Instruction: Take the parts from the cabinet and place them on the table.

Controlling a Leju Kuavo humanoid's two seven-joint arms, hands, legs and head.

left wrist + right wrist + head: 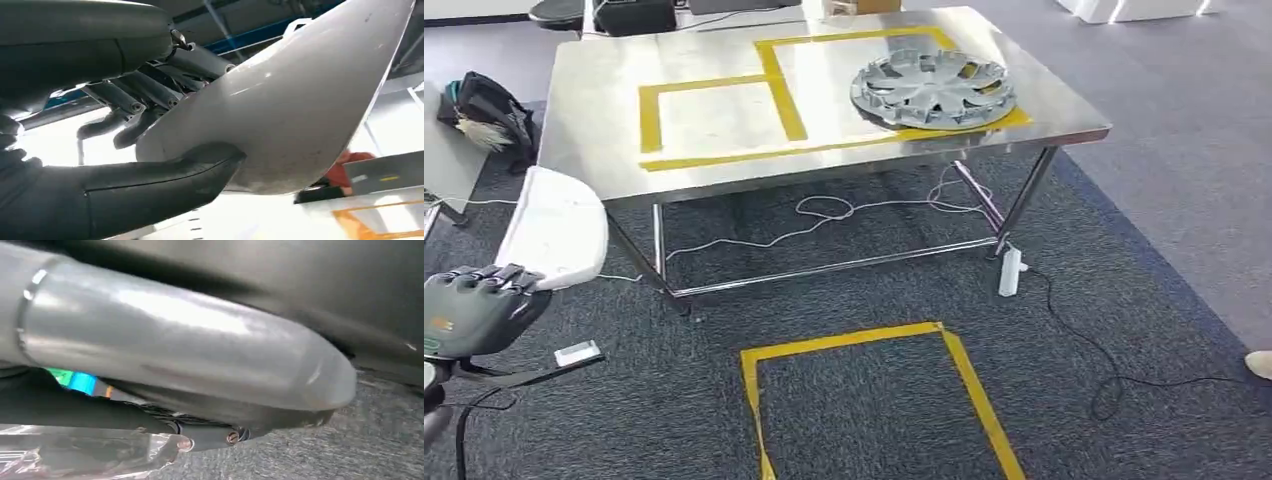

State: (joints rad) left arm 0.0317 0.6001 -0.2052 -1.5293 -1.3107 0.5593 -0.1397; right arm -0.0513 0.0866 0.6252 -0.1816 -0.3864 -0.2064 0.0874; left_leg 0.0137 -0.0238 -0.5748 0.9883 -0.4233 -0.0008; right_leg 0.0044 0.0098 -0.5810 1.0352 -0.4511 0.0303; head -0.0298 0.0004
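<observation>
steel table (604, 120) sits up top, hubcap (932, 88) on its right side. left hand (474, 305) at lower left clamps a white part (556, 225); right hand (190, 370), can't tell.

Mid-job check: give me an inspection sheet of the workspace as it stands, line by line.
Surface: steel table, two yellow-taped boxes.
Job's things: wheel cover lies in the right-hand box; white part gripped by left hand, off the table.
Clutter: small white tag on carpet.
Hands: left holding the part; right hand's state cannot be told.
Cables: white cable under table; black cable on carpet.
Surroundings: yellow floor marking, dark bag.
</observation>
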